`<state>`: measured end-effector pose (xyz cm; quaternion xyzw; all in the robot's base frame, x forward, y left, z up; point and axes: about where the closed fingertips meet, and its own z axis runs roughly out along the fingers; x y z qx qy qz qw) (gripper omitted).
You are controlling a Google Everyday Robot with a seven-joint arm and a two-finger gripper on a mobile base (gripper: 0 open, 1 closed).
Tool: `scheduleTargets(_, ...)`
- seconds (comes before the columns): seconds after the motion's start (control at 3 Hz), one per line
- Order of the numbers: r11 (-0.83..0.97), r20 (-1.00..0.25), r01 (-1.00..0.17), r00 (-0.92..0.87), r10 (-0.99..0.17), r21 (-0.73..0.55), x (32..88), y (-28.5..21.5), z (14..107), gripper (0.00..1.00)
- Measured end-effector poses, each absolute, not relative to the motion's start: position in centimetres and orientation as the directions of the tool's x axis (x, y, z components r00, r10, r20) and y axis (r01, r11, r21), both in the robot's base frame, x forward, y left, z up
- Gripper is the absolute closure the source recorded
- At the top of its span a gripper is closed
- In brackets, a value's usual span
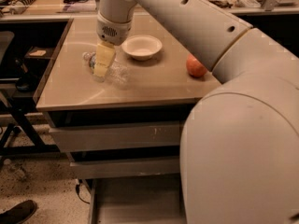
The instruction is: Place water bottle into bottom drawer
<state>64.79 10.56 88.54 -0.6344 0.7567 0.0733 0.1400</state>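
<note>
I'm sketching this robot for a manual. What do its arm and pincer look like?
The arm is glossy white, built of thick rounded segments with small dark round holes and a dotted grille at the wrist. The pale yellow pincer, blocky, sits over the water bottle.

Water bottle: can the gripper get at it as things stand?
Probably yes. The gripper hangs directly over the water bottle, which lies on the cabinet top, with nothing between them. The white bowl sits apart, off to one side.

Warm, dim light; faint glare on tabletop (154,84) below gripper (102,63).
</note>
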Motion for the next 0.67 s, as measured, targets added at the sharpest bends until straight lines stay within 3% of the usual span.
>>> scheduleTargets(0.67, 0.19, -0.331, -0.982, -0.181, -0.926, 0.006, 67.0, 13.2, 87.4, 0.0)
